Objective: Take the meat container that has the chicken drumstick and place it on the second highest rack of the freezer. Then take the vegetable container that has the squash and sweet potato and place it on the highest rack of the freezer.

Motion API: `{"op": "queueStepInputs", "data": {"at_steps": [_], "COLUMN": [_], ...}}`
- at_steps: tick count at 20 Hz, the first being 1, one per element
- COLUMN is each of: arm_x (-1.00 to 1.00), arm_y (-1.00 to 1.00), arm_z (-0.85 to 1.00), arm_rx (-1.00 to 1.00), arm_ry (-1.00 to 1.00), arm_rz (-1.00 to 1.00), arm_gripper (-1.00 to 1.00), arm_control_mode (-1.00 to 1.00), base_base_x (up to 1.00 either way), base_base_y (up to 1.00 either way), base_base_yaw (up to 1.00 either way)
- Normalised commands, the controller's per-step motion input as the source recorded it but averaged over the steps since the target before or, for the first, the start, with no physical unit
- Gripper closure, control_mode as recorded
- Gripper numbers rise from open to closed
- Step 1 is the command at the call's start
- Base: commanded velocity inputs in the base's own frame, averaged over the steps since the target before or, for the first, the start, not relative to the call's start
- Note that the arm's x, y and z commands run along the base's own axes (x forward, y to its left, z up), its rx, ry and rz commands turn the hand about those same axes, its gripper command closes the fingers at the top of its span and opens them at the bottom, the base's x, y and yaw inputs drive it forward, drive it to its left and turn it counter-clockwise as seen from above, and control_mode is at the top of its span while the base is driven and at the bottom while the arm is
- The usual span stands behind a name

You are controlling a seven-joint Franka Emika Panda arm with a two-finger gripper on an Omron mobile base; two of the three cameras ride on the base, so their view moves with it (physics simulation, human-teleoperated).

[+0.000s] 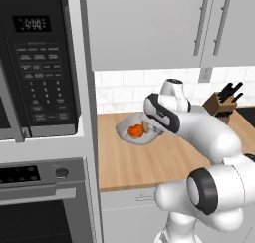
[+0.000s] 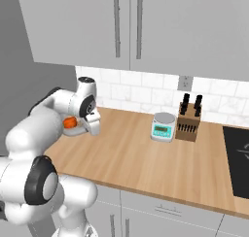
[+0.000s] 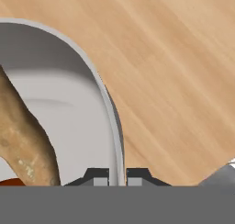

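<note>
Clearly we have the vegetable container [image 1: 130, 132] in hand: a shallow white bowl sitting on the wooden counter [image 1: 149, 162], near the back left corner by the tall grey cabinet side. Inside it lie the orange squash [image 1: 135, 131] and, beside it, the tan sweet potato [image 3: 25, 140], which the hand view shows lying clear of the inner wall. Our gripper [image 3: 117, 178] has its jaws pinched together on the container's thin rim [image 3: 110, 113], one tip inside the wall and one outside, which suits a bowl too wide to span. Gripping the edge nearest the arm keeps the fingers clear of the vegetables. The arm reaches forward and low over the counter, wrist turned down toward the rim. Further right along the counter stand a scale [image 2: 163, 126] and a knife block [image 2: 189, 120], well apart from the container, so we judge a lift straight up should meet nothing. We judge the load may tilt from a one-sided rim hold.
</note>
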Motion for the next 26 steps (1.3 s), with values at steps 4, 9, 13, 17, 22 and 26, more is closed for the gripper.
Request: {"op": "queueStepInputs", "data": {"at_steps": [4, 9, 13, 17, 22, 26], "arm_x": [-0.74, -0.85, -0.77, -0.74, -0.6, -0.43], "arm_y": [-0.06, 0.0, 0.0, 0.0, -0.08, -0.47], "arm_z": [0.58, 0.44, 0.45, 0.67, 0.72, 0.58], "arm_rx": [0.0, 0.0, 0.0, 0.0, 0.02, 0.07], "arm_ry": [-0.01, -0.01, -0.03, -0.02, -0.01, -0.01], "arm_rz": [-0.43, -0.43, -0.38, -0.29, -0.04, 0.0], "arm_gripper": [1.0, 1.0, 1.0, 1.0, 1.0, 1.0], "arm_control_mode": [-1.0, -1.0, -1.0, -1.0, -1.0, -1.0], "base_base_x": [0.0, 0.0, 0.0, 0.0, 0.0, 0.0], "base_base_y": [0.0, 0.0, 0.0, 0.0, 0.0, 0.0], "base_base_yaw": [0.0, 0.0, 0.0, 0.0, 0.0, 0.0]}}
